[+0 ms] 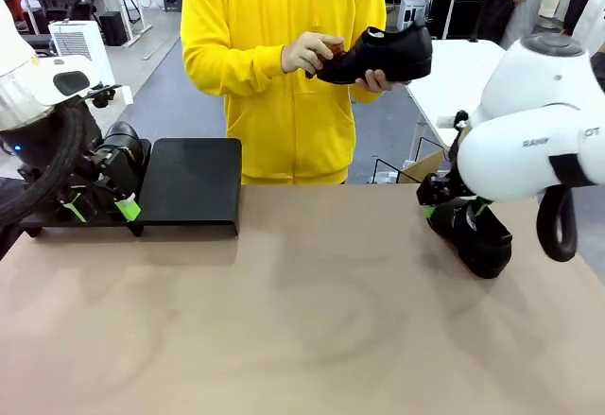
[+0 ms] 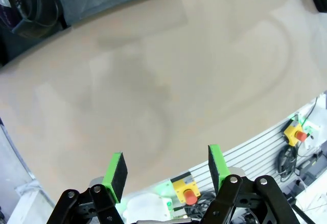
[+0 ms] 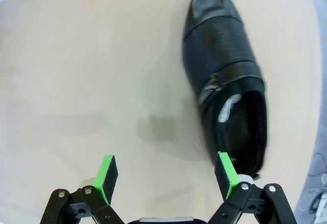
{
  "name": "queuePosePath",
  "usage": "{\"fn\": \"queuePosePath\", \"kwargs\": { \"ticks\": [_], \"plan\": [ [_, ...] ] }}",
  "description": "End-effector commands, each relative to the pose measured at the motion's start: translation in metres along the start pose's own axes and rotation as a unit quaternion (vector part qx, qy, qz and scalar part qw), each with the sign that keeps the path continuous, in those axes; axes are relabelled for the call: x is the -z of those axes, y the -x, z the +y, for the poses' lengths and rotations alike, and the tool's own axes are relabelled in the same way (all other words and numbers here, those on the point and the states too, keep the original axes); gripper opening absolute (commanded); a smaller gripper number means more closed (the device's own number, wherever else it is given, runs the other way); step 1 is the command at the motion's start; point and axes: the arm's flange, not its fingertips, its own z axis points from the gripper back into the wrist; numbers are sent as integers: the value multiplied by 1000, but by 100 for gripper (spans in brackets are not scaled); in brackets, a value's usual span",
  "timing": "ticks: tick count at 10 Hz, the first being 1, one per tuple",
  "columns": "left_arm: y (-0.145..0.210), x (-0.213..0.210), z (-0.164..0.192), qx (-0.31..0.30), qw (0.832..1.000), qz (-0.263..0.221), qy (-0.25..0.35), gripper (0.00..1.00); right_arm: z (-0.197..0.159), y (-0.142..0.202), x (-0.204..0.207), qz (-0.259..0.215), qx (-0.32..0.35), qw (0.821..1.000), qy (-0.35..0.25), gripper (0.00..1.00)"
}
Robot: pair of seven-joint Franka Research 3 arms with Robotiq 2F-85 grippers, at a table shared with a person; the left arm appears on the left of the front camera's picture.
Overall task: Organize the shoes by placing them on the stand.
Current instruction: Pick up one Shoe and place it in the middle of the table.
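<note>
Right end effector hangs wide open and empty in the front view, just beside a shoe lying on the counter. The stand is well apart, at my left, with the left end effector near its front edge. A person holds a second shoe.

In the left wrist view the fingers stand apart over bare counter, holding nothing.

In the right wrist view the shoe lies off to one side, with one pad at its heel. I judge the shoe is not yet in hand. Next I must centre the fingers across the shoe before closing.
</note>
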Motion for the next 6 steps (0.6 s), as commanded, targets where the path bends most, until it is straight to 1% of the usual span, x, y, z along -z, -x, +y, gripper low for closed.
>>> {"fn": "queuePosePath", "kwargs": {
  "ticks": [1,2,3,5,6],
  "plan": [
    [3,-1,2,2,1000,0,3,82,-24,-6,-10,19,-23,1000,12,100],
    [3,-1,2,2,1000,0,3,82,-28,-9,-2,30,-27,999,18,100],
    [3,-1,2,2,1000,0,3,82,-36,-17,10,34,-43,998,24,100],
    [3,-1,2,2,1000,0,3,82,-54,-35,30,40,-50,997,51,100],
    [3,-1,2,2,1000,0,3,82,-64,-44,41,40,-54,996,55,100]
  ]
}}
